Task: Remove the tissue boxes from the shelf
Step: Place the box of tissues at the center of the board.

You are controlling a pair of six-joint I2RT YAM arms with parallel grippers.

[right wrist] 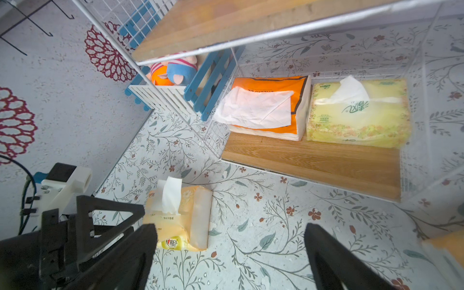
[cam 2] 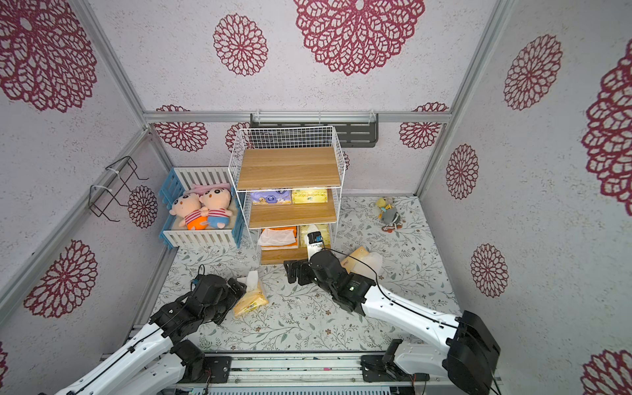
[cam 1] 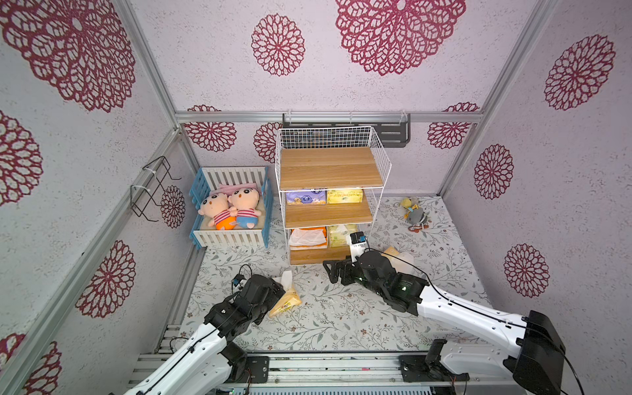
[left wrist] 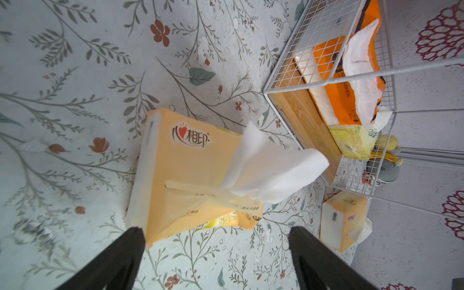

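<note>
Right wrist view: right pincer (right wrist: 229, 229) gapes near shelf (right wrist: 313, 163)

The shelf (cam 1: 328, 167) had matt, grained wooden boards inside white-coated wire. The orange tissue pack (right wrist: 273, 84) and the pale yellow-orange pack (left wrist: 180, 170) wore glossy plastic film (slightly crinkled), with soft white paper protruding.

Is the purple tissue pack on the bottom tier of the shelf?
No, the purple tissue pack sits on the middle tier of the shelf.

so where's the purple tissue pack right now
In both top views the purple tissue pack sits on the shelf's middle board, crib side, beside a yellow-green pack.
</note>
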